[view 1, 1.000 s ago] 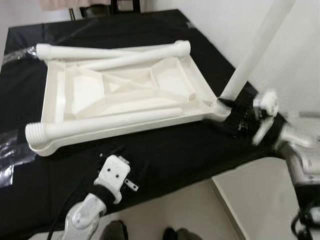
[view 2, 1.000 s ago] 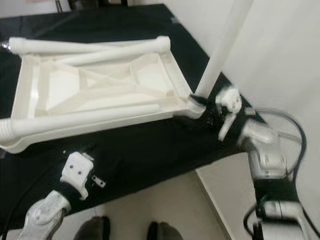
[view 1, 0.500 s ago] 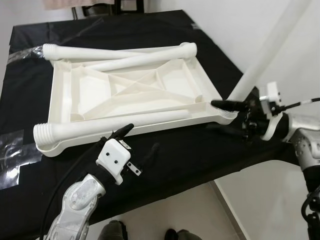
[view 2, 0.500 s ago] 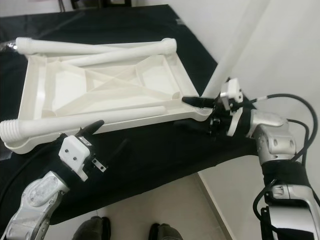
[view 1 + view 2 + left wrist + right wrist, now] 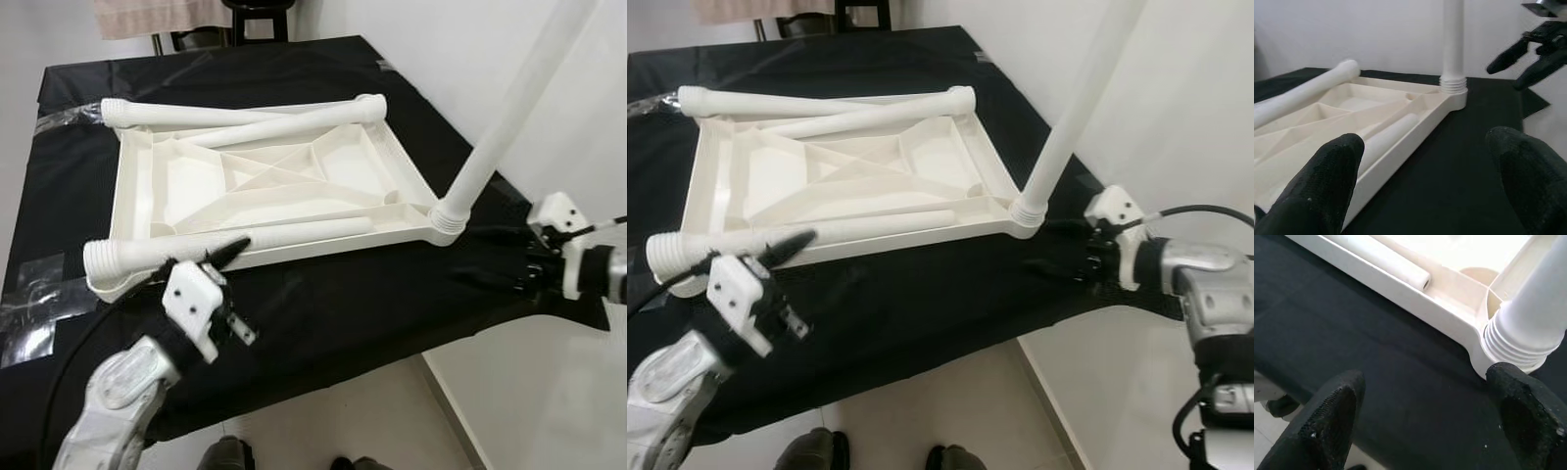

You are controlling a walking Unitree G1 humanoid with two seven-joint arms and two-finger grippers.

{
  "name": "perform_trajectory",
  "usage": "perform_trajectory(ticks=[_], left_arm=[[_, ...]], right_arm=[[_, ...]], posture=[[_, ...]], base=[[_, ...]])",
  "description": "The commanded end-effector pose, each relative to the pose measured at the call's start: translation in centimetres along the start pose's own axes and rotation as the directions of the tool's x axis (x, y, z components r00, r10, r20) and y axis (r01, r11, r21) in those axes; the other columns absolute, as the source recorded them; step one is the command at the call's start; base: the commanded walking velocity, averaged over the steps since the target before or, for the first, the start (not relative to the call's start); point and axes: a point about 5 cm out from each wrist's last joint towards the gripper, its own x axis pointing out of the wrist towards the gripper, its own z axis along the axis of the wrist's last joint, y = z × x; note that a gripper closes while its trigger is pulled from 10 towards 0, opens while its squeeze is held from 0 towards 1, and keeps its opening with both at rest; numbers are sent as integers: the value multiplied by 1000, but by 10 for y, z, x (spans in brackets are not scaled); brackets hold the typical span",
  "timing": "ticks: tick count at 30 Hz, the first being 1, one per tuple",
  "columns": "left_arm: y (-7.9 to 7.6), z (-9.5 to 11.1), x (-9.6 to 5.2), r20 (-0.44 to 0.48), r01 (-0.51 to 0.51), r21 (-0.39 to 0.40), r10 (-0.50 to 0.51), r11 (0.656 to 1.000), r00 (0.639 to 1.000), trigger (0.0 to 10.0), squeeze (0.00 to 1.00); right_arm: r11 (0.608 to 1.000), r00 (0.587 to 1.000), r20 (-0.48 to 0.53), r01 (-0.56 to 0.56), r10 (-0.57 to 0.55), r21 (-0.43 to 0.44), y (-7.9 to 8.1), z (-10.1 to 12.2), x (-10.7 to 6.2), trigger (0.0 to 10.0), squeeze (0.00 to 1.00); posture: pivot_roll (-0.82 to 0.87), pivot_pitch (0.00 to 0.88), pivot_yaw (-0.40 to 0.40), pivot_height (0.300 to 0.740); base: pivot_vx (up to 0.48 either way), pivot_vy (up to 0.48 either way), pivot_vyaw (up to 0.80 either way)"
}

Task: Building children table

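I have the white plastic tabletop (image 5: 265, 191) lying upside down, ribbed underside up, on the black-covered counter (image 5: 372, 294), taking up most of the middle and reaching toward the right edge. One white leg (image 5: 505, 108) stands upright, screwed into the tabletop's near right corner socket. Three loose legs lie on the tabletop: one (image 5: 225, 245) along its near edge with its threaded end sticking out at the near left corner, one (image 5: 186, 115) along the far edge, and one (image 5: 284, 125) slanting just inside that. My left hand (image 5: 211, 264) hovers at the near edge of the counter, by the threaded end of the near leg, fingers spread and holding nothing. My right hand (image 5: 1073, 253) hovers over the counter's right side, near the base of the upright leg but apart from it, fingers also spread wide and empty.
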Motion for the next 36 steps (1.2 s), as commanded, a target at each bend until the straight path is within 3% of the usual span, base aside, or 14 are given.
perform_trajectory(ticks=[1, 4, 9, 19, 30, 33, 36], left_arm=[[-9, -1, -5, -27, 97, -40, -99, 994, 995, 10000, 0], [-15, -1, -8, -41, 141, -60, -144, 988, 989, 10000, 0], [-19, -1, -9, -48, 163, -75, -167, 984, 985, 10000, 0], [-25, 6, -11, -43, 170, -97, -175, 981, 984, 10000, 0], [-33, 15, -14, -40, 189, -116, -195, 975, 980, 10000, 0], [-36, 17, -15, -41, 197, -123, -203, 973, 978, 10000, 0], [-39, 19, -16, -43, 202, -128, -209, 971, 977, 10000, 0]], right_arm=[[995, 995, 33, 95, -94, -42, -10, 5, 0, 10000, 0], [982, 974, 153, 181, -170, -61, -21, 21, 8, 10000, 0], [979, 940, 292, 197, -174, -52, -26, 51, 25, 10000, 0], [986, 945, 302, 151, -124, -70, -25, 67, 50, 10000, 0], [947, 917, 259, 319, -302, -25, -36, 67, 70, 10000, 0], [954, 916, 287, 300, -282, -23, -34, 72, 75, 10000, 0], [976, 914, 356, 215, -193, -22, -26, 79, 82, 10000, 0]], posture=[[120, 176, -65, 740], [124, 183, -64, 740], [127, 200, -68, 740], [144, 239, -79, 740], [170, 278, -83, 740], [177, 288, -82, 740], [184, 296, -82, 740]], base=[[0, 0, 0], [0, 0, 0], [0, 0, 0], [0, 0, 0], [0, 0, 0], [0, 0, 0], [0, 0, 0]])
